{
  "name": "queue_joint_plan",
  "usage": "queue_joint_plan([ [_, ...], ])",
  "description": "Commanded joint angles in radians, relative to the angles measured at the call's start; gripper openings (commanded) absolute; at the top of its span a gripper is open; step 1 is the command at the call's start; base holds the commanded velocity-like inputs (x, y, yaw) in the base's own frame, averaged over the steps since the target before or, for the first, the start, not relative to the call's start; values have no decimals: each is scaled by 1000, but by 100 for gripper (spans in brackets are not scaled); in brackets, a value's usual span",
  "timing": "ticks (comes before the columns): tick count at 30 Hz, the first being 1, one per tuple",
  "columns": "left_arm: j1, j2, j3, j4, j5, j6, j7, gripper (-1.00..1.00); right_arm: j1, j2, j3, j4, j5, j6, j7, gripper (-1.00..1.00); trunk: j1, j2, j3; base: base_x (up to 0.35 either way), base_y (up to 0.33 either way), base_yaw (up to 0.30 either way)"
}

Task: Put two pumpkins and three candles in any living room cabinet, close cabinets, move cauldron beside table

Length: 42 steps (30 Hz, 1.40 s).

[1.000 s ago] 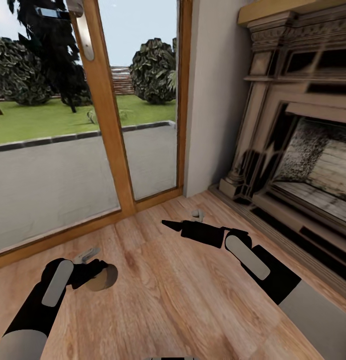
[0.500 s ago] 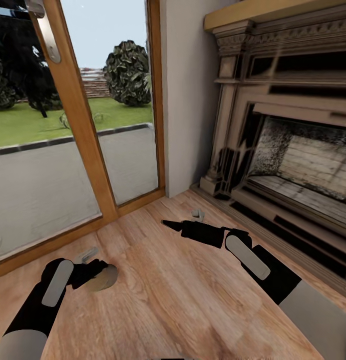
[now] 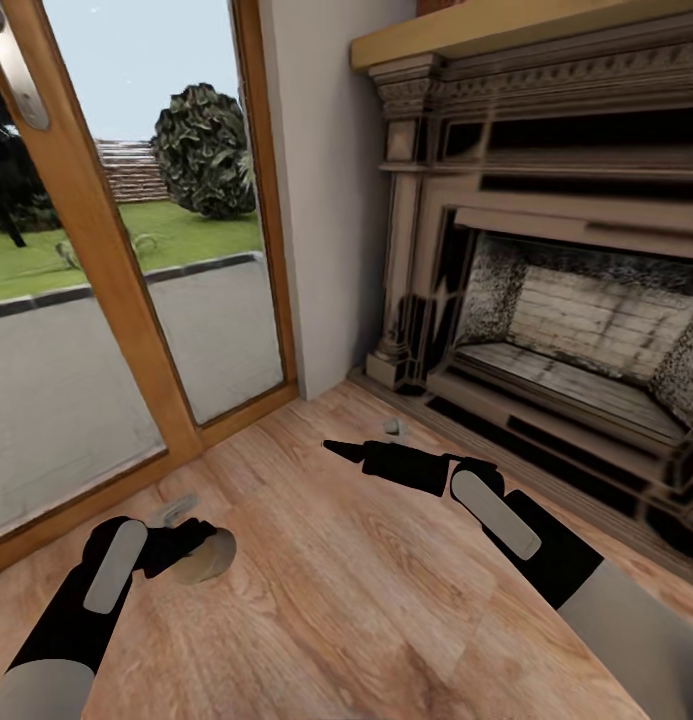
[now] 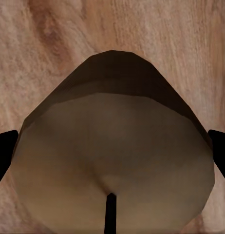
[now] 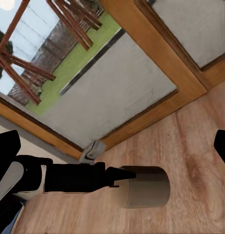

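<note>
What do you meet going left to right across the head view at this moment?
Left gripper holding a candle → glass door frame → right gripper → fireplace.

Fireplace (image 3: pixel 546 300) right of glass door (image 3: pixel 116 330).

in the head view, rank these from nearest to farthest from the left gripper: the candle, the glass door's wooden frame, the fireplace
1. The candle, held in the left gripper.
2. The glass door's wooden frame, ahead on the robot's left.
3. The fireplace, across the floor on the robot's right.
</note>
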Motion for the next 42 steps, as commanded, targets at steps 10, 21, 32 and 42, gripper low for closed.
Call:
queue_joint_plan([
  [10, 0, 0, 0, -1, 12, 2, 10, -100, -1, -1, 2, 0, -6, 2, 0, 100, 0, 0, 6, 0, 35, -274],
  [21, 0, 0, -2, 0, 13, 2, 10, -100, -1, -2, 2, 1, -6, 2, 0, 100, 0, 0, 14, 0, 19, -274],
  [32, 0, 0, -2, 2, 13, 2, 10, -100, -1, -1, 2, 2, -6, 2, 3, 100, 0, 0, 22, 0, 0, -274],
  [42, 0, 0, 1, 6, 13, 2, 11, -100, -1, 0, 2, 2, -6, 2, 0, 100, 0, 0, 29, 0, 0, -274],
])
